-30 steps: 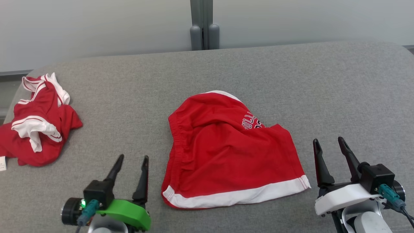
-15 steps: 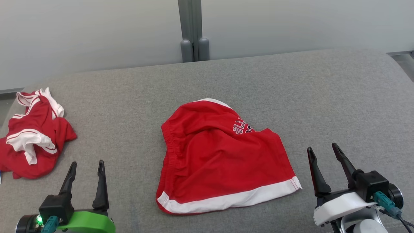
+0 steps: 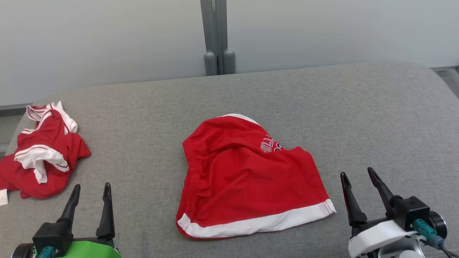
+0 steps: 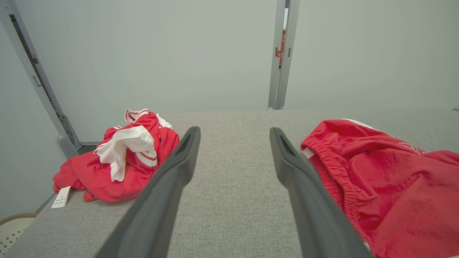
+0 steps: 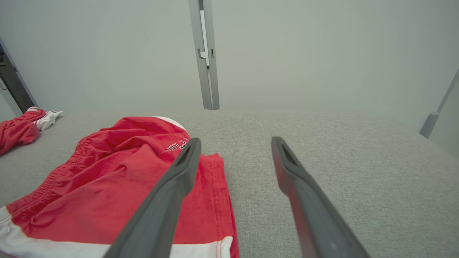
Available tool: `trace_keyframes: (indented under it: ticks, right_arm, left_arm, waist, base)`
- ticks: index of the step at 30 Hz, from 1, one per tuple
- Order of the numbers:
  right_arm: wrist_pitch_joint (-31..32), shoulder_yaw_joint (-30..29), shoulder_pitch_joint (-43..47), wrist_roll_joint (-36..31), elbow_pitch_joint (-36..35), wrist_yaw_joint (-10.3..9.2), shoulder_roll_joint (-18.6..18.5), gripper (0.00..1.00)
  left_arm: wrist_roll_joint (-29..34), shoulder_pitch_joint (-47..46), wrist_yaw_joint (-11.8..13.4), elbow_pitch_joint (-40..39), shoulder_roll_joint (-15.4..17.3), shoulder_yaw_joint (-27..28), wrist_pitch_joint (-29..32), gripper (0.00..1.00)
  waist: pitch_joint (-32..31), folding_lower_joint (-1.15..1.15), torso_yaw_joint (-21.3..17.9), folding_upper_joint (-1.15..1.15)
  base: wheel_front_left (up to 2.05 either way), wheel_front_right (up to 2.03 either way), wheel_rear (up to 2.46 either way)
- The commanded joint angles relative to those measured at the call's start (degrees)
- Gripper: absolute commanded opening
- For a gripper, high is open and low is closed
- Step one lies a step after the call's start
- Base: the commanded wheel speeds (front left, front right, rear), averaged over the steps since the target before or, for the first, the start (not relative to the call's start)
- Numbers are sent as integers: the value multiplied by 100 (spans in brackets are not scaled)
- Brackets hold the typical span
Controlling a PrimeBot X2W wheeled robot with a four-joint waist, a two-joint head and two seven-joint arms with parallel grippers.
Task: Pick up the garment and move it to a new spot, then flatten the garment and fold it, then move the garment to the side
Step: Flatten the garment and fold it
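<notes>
A red garment (image 3: pixel 247 179), shorts with a white hem band and partial lettering, lies folded over and slightly wrinkled in the middle of the grey padded surface (image 3: pixel 143 118). My left gripper (image 3: pixel 91 186) stands open at the lower left, apart from the shorts, with nothing between its fingers. In the left wrist view the left gripper (image 4: pixel 235 130) points at bare fabric, with the garment (image 4: pixel 387 179) to its right. My right gripper (image 3: pixel 356 172) stands open just right of the hem corner. In the right wrist view its left finger overlaps the garment (image 5: pixel 118 172); the right gripper (image 5: pixel 235 140) holds nothing.
A second red and white garment (image 3: pixel 43 157) lies crumpled at the surface's far left edge, with a white tag beside it. It also appears as a crumpled heap (image 4: pixel 122 161) left of my left fingers. A grey post (image 3: pixel 215 36) stands against the pale wall behind.
The head camera has tilted, shifting the whole picture down. My left gripper has drawn away to the left of the shorts and nearer the front edge. The right gripper and the shorts keep their places.
</notes>
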Motion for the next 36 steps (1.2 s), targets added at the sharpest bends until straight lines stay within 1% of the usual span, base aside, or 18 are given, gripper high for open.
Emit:
trace_keyframes:
  ticks: [1,9,18,36]
  right_arm:
    - [17,15,50,18,18,1,5,100]
    - [130,54,47,25,49,1,-46,100]
    - [229,61,69,-16,4,1,-56,100]
    - [291,37,79,-21,-34,1,-66,100]
  left_arm:
    - [75,51,-48,23,-4,29,-16,100]
    - [116,40,-163,85,-76,37,-16,100]
    - [158,33,-217,126,-113,88,-17,100]
    - [229,54,-251,145,-191,179,-17,100]
  waist:
    - [-16,0,16,0]
    - [-36,0,29,0]
    - [-30,0,22,0]
    - [-32,0,24,0]
  base:
    - [0,0,0]
    - [0,0,0]
    - [0,0,0]
    - [0,0,0]
